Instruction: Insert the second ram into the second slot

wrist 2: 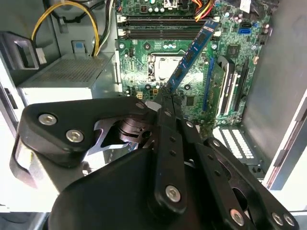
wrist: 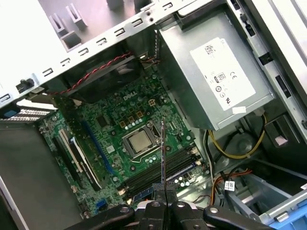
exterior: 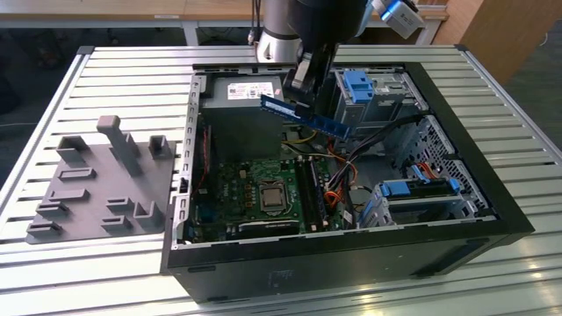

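**Item: second ram (exterior: 306, 116).** Blue stick, pale label on its face. It is held in the air over the open computer case (exterior: 351, 263), above the board and seated in no slot. In the exterior view it hangs tilted, one end lower and toward that view's right. In the first wrist view it shows edge-on as a thin line.

**Holder: gripper (wrist 2: 168, 99).** The jaws are clamped near the middle of the stick, and both its ends jut out unsupported.

**Target area: memory slots (wrist 2: 163, 27).** Long dark sockets lie side by side on the motherboard (exterior: 250, 187), beside the processor socket (wrist: 139, 141). One slot is already filled.

**Surroundings:** the power supply (wrist: 216, 72) is mounted at one end of the case. Loose cables (exterior: 331, 196) lie close to the slots.

**Hazards (judgement):**
- The grip is only near the middle, so the stick may pivot or slip in the jaws under pressure.
- If the tilt is carried down, one corner would meet the socket first and jam or bend.
- A slight sideways offset would put the stick in the neighbouring slot.
- The nearby cables could snag its free ends.
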`<state>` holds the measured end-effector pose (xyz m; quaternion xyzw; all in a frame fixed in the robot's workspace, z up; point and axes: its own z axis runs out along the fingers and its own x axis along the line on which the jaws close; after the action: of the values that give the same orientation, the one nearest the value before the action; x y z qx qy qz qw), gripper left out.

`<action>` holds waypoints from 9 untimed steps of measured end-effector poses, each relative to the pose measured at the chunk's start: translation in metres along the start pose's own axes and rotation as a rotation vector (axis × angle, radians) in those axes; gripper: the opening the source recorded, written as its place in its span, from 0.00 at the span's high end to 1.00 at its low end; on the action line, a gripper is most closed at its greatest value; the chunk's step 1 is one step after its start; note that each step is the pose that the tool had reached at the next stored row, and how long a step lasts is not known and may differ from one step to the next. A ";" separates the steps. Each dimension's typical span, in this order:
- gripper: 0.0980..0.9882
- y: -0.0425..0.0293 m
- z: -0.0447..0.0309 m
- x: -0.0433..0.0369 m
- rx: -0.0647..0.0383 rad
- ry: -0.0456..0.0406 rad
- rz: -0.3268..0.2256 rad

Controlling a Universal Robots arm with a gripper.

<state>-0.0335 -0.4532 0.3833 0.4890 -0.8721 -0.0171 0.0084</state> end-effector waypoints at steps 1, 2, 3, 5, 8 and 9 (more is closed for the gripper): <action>0.98 0.0000 0.0000 0.0000 0.000 -0.0005 0.012; 0.98 0.0000 0.0000 0.0000 0.000 -0.0008 0.022; 0.98 0.0000 0.0001 0.0000 0.000 -0.0013 0.032; 0.98 0.0000 0.0000 0.0000 0.000 -0.0019 0.052; 0.98 0.0000 0.0001 0.0000 0.000 -0.0030 0.080; 0.98 0.0000 0.0001 0.0000 0.000 -0.0034 0.090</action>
<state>-0.0335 -0.4531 0.3832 0.4494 -0.8932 -0.0174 0.0077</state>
